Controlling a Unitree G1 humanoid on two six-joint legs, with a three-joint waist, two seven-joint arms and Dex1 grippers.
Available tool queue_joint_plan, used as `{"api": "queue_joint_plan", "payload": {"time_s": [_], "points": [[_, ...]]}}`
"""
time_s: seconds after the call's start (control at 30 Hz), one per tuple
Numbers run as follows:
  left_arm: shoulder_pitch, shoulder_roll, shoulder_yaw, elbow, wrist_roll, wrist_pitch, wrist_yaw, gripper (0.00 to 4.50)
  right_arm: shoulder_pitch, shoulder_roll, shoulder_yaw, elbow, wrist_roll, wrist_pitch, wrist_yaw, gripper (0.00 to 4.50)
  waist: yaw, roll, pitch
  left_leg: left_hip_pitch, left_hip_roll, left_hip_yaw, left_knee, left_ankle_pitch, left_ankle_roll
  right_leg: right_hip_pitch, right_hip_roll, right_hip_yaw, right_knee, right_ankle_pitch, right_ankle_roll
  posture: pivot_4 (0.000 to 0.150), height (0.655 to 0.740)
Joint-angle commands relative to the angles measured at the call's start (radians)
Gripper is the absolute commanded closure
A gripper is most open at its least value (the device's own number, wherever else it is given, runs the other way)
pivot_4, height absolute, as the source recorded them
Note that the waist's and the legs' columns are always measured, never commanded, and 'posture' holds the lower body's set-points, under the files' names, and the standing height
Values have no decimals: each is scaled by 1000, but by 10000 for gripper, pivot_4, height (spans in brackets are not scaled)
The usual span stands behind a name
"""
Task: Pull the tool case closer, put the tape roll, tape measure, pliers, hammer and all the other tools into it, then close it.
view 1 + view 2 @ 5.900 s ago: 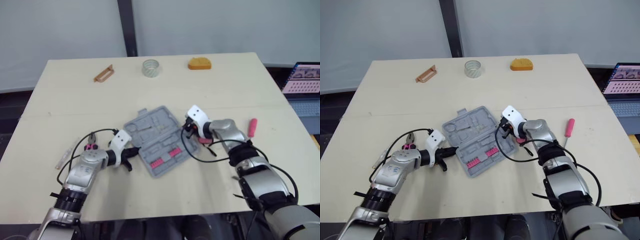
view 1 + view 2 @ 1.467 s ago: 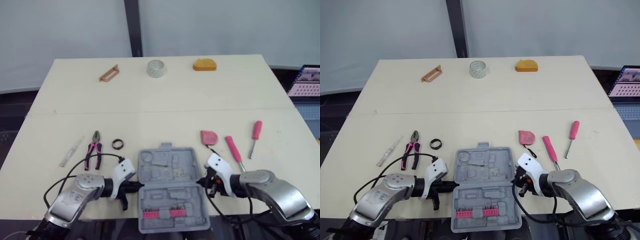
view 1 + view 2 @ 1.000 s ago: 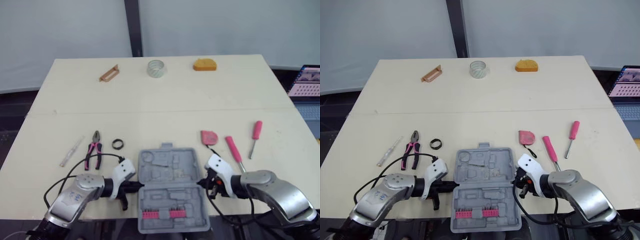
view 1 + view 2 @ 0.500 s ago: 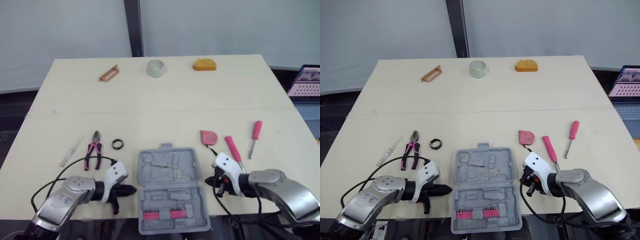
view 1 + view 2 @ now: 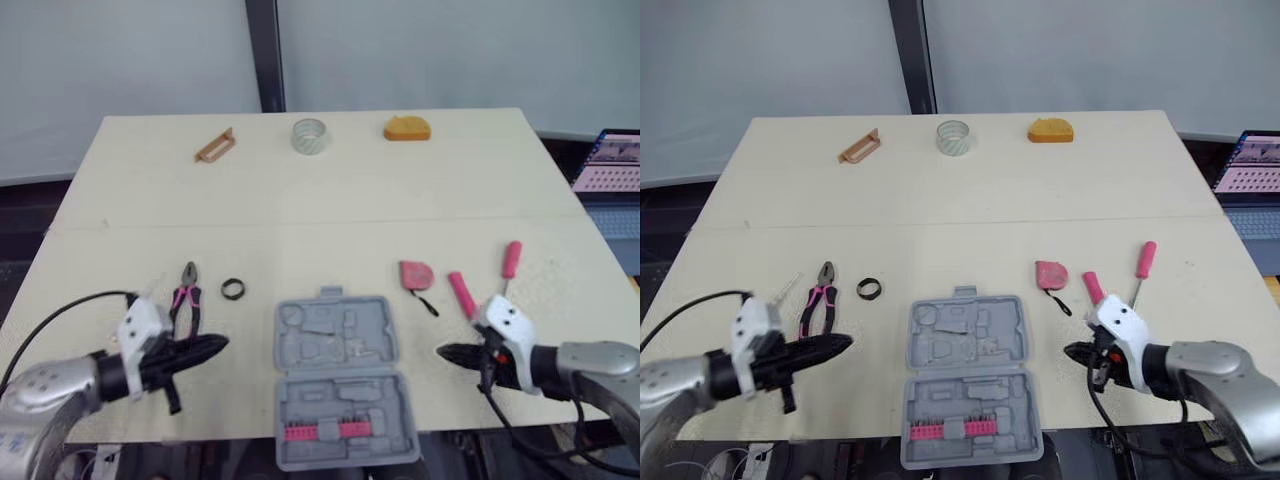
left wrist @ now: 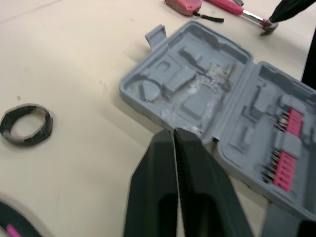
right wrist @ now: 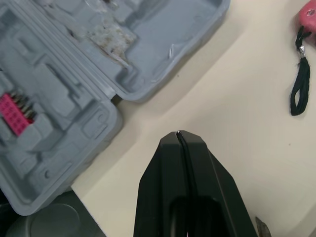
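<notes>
Left gripper [image 5: 214, 345]: fingers are clamped flat together, with nothing held. It is kept low over the table [image 5: 330, 205], its tips aimed toward the tool case [image 5: 336, 346] and apart from the case's left edge. The pliers [image 5: 187, 304] are found just beyond this gripper, and a black tape ring [image 5: 234, 289] is seen near them.

Right gripper [image 5: 446, 352]: it is likewise pressed shut on nothing, pointed at the case's right edge and apart from it. The hammer [image 5: 461, 293] is noted just beyond it, between the pink tape measure [image 5: 416, 274] and the screwdriver [image 5: 510, 261].

The case is laid open at the near table edge, between the two grippers. A row of pink bits [image 5: 318, 431] is seated in its near half.

Along the far edge, well apart, a clear tape roll [image 5: 309, 135] is flanked by a brown handle [image 5: 214, 146] and an orange object [image 5: 407, 128].
</notes>
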Motion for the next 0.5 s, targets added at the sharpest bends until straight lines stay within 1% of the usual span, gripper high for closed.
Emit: {"api": "queue_joint_plan", "payload": {"time_s": [0.03,0.07,0.1,0.13,0.17,0.2,0.23,0.3,0.37,0.5], "points": [[120,-17,78,-44,-11,-83,-54,27063,67,-8,-60,-22,-10,-108,48,39792,3,0,0,1,0,0,0,0,0,1,0,0,0,0,0,1500,7400],[142,-21,84,-42,-10,-97,-59,22187,80,-13,-59,-15,-15,-122,54,36698,3,-1,0,0,0,0,1,0,0,1,0,0,0,1,0,1500,7400],[159,-26,89,-39,-9,-114,-62,17143,92,-17,-58,-8,-20,-138,60,32285,5,-2,0,1,1,0,1,0,0,1,1,1,-1,2,0,1500,7400],[189,-38,89,-25,14,-159,-71,12158,112,-13,-55,1,-26,-162,69,27032,8,-2,0,0,0,0,2,0,0,1,1,1,-1,2,0,1500,7400],[219,-50,88,-8,40,-205,-79,7714,134,-9,-52,9,-32,-189,78,22741,10,-2,0,0,0,0,2,0,1,1,1,1,-3,3,0,1500,7400],[246,-62,88,6,59,-246,-87,1620,157,-6,-49,17,-40,-214,87,16793,11,-2,0,0,0,0,3,-1,1,1,1,1,-4,3,0,1500,7400],[263,-70,88,15,71,-275,-92,0,171,-4,-48,23,-44,-233,94,11644,11,-2,0,0,1,1,2,-1,1,1,1,1,-4,3,0,1500,7400],[285,-80,86,29,87,-319,-96,0,195,-4,-48,34,-50,-259,103,953,11,-3,0,0,1,1,2,-2,1,1,2,1,-4,3,0,1500,7400],[311,-88,87,50,108,-366,-104,0,225,0,-48,51,-61,-288,109,953,11,-3,0,0,2,2,2,-2,1,1,2,2,-4,3,-1,1500,7400],[315,-86,77,59,107,-387,-95,0,233,3,-45,73,-65,-319,109,953,10,-3,0,0,3,2,4,-2,1,1,3,2,-5,3,-1,1500,7400]]}}
